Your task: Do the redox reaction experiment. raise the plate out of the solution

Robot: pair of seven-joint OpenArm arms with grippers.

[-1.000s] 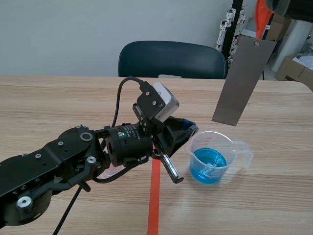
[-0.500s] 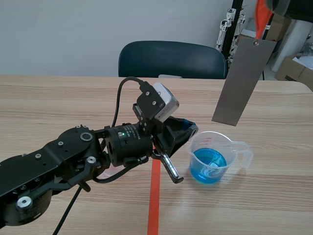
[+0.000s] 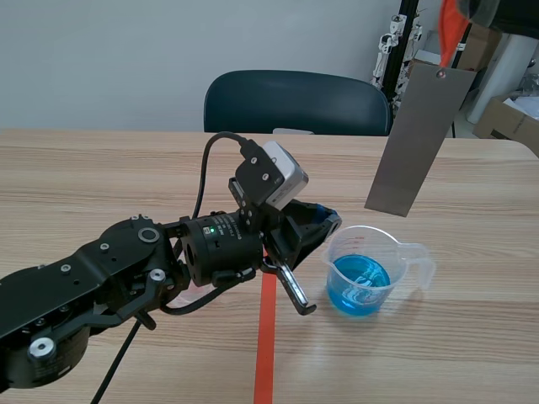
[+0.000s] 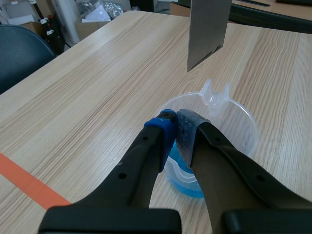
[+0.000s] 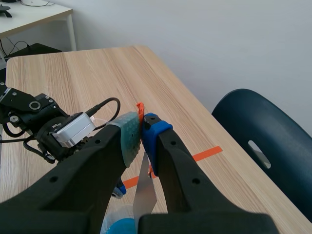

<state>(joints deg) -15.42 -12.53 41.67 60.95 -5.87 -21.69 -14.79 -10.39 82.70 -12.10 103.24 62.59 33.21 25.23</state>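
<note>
1. Left gripper (image 4: pixel 175 124), nearest the robot: pads shut on nothing, just above the near side of the beaker (image 3: pixel 396 244). It reads as an empty wait, not a hold.
2. The beaker stands upright on the table (image 3: pixel 101 177), just beside the orange-red tape line (image 3: pixel 266 337). Its handle points away from the left gripper. The blue solution (image 3: pixel 358 286) fills only the bottom part.
3. Plate (image 3: pixel 418 139): grey metal strip hanging in the air above and beyond the beaker. Its lower edge is well clear of the rim and the liquid, and it is tilted, the bottom end leaning toward the beaker.
4. Right gripper (image 5: pixel 141 124): high above the beaker, fingers closed tight on an orange tab (image 5: pixel 140 108) that carries the plate through a hole at its top edge.
5. Judgement: the plate looks fully out, so the step is nearly done. To finish well:
   - draw it straight up without swinging;
   - hold the lower corner over the beaker mouth so drips fall back in;
   - keep the left gripper clear of the rim so it cannot tip the beaker.
6. Beyond the beaker, at the far table edge: a dark chair (image 3: pixel 295 101).
</note>
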